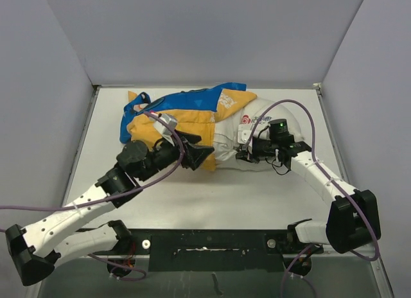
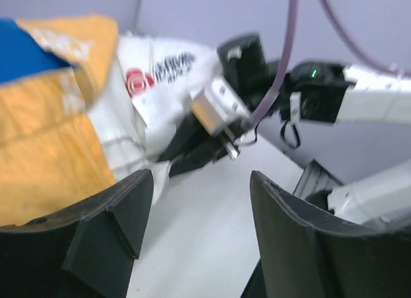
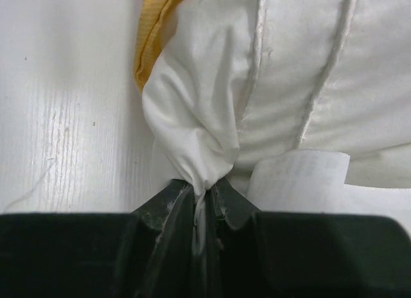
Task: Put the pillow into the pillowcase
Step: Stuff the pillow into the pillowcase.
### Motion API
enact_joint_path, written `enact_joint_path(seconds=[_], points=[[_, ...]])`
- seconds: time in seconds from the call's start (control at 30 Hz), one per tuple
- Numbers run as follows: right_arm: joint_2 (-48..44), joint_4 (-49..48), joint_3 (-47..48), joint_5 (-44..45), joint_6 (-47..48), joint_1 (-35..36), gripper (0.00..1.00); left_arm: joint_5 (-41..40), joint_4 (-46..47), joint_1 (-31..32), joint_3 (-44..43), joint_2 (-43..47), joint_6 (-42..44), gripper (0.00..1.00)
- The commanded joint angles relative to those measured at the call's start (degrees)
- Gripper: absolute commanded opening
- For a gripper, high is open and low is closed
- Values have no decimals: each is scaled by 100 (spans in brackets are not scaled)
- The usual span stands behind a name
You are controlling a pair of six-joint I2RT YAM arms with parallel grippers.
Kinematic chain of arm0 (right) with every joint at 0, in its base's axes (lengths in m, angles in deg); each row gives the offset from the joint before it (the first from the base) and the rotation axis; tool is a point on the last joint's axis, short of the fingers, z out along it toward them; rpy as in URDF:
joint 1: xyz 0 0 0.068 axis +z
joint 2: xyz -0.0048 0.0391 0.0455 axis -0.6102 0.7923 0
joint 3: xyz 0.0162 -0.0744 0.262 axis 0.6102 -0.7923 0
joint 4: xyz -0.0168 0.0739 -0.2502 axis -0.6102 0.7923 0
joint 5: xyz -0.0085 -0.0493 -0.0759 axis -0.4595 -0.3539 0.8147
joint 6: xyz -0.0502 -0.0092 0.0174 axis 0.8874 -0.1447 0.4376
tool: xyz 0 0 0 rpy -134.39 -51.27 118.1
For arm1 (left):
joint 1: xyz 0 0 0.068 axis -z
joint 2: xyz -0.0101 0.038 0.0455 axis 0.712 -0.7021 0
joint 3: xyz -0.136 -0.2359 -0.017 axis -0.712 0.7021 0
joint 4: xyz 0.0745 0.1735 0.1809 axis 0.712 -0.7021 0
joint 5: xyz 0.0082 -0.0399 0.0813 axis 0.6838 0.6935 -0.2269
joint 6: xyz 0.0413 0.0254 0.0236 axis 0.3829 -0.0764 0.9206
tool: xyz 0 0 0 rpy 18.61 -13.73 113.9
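Writing: your pillow (image 1: 226,142) carries a red swirl logo (image 1: 246,120) with dark characters beside it, too small to read; white print on the pillowcase (image 1: 186,115) is not legible either
Tag: a plain white sewn tag (image 3: 298,179) hangs at the pillow's near side, just beside your right gripper's fingers
Surface: a white table (image 1: 257,195), matte, with a faint straight grain in the right wrist view
Room: plain pale grey walls (image 1: 205,35) on three sides
Pillow: plump, white, smooth cloth with raised seams; it lies toward the far middle of the table, its left part inside the pillowcase, its right end and logo sticking out
Pillowcase: thin crumpled cloth, blue along the far side, mustard-yellow nearer you; its open edge wraps the pillow's middle
Right gripper (image 3: 202,189): clamped tight on a pinched fold of the pillow's white cloth, at its near side, just right of the pillowcase's yellow edge
Left gripper (image 2: 200,182): black fingers apart, nothing between them; whether it touches the pillowcase's cloth cannot be told
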Motion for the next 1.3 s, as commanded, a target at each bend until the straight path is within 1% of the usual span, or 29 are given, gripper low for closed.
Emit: enact_joint_path(seconds=[0.0, 0.1, 0.13, 0.23, 0.3, 0.37, 0.5, 0.53, 0.6, 0.67, 0.77, 0.8, 0.9, 0.97, 1.0, 1.1, 1.13, 1.17, 1.2, 1.23, 1.27], points=[[202, -10, 151, -598, -463, 26, 0, -983, -2631, 99, -1602, -191, 871, 69], [214, -30, 161, -627, -558, 24, 0, -1167, -3834, 65, -3112, -1380, 1675, 80], [201, -37, 154, -644, -574, 20, 0, -1162, -4207, 22, -3808, -1768, 1888, 82], [189, -64, 144, -695, -650, -22, 0, -1116, -5129, -312, -5085, -2808, 2307, 83], [188, -59, 144, -745, -692, -52, 0, -1002, -5489, -576, -5619, -3334, 2405, 82], [175, -48, 144, -799, -707, -84, 0, -781, -5725, -747, -6030, -3767, 2472, 81], [164, -47, 152, -822, -726, -97, 0, -541, -5859, -776, -6587, -4369, 2500, 78], [168, -47, 153, -824, -727, -97, 0, -468, -5878, -774, -6691, -4486, 2478, 74], [170, -41, 154, -832, -735, -97, 0, -338, -5870, -778, -6853, -4681, 2402, 58], [183, -36, 153, -840, -743, -97, 0, -151, -5805, -778, -6923, -4791, 2353, 53], [204, -26, 174, -857, -760, -89, 0, 32, -5612, -778, -6979, -4862, 2316, 38], [217, -27, 183, -865, -773, -88, 0, 60, -5549, -778, -6999, -4877, 2307, 30], [240, -29, 204, -901, -833, -89, 0, 222, -5385, -786, -7112, -4954, 2365, 0], [240, -55, 228, -931, -925, -84, 0, 547, -5320, -799, -7217, -5034, 2396, 0], [236, -104, 250, -956, -1019, -88, 0, 842, -5235, -811, -7255, -5060, 2355, 0], [225, -360, 445, -1006, -1460, -87, 0, 2017, -4616, -839, -7311, -5092, 1910, 0], [219, -498, 586, -1033, -1661, -106, 0, 2430, -4167, -846, -7386, -5096, 1596, 0], [219, -704, 794, -1094, -1947, -170, 0, 2825, -3721, -844, -7476, -5089, 1059, 0], [227, -1042, 1027, -1246, -2423, -282, 0, 3229, -3171, -842, -7573, -5082, 737, 0], [242, -1497, 1268, -1413, -2983, -419, 0, 3550, -2631, -829, -7673, -5067, 43, 0], [260, -1935, 1519, -1549, -3539, -555, 0, 3760, -2147, -800, -7760, -5051, -397, 0]])
